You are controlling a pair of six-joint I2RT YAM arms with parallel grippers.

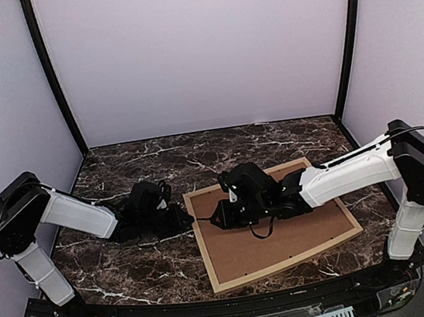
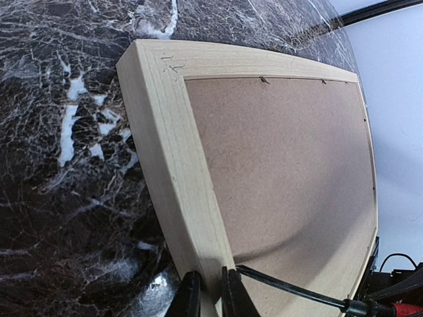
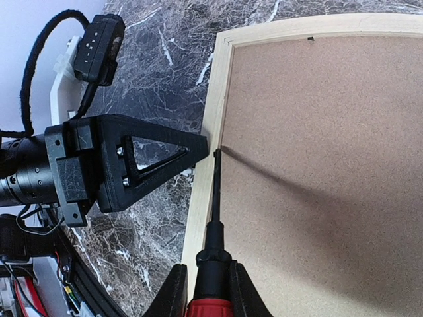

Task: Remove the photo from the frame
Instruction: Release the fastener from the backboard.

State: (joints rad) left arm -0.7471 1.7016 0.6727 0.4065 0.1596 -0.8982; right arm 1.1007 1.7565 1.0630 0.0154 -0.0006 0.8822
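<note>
The frame (image 1: pixel 289 267), thin light wood, lies face down on the marble table with its brown backing board (image 1: pixel 285 235) facing up. The photo is hidden under that board. My left gripper (image 2: pixel 210 294) is shut on the frame's left moulding (image 2: pixel 178 165), one finger on either side of the wood. My right gripper (image 3: pixel 210 284) is shut on a screwdriver (image 3: pixel 215 211) with a red handle and a black shaft. Its tip rests at the seam between the left moulding (image 3: pixel 211 132) and the backing board (image 3: pixel 330 165), right beside the left gripper's fingers (image 3: pixel 192 146).
Small metal tabs (image 2: pixel 263 80) sit along the board's far edge, and another tab (image 3: pixel 309 39) shows in the right wrist view. Dark marble table (image 1: pixel 148 268) surrounds the frame. Pale walls with black posts (image 1: pixel 53 78) enclose the back and sides.
</note>
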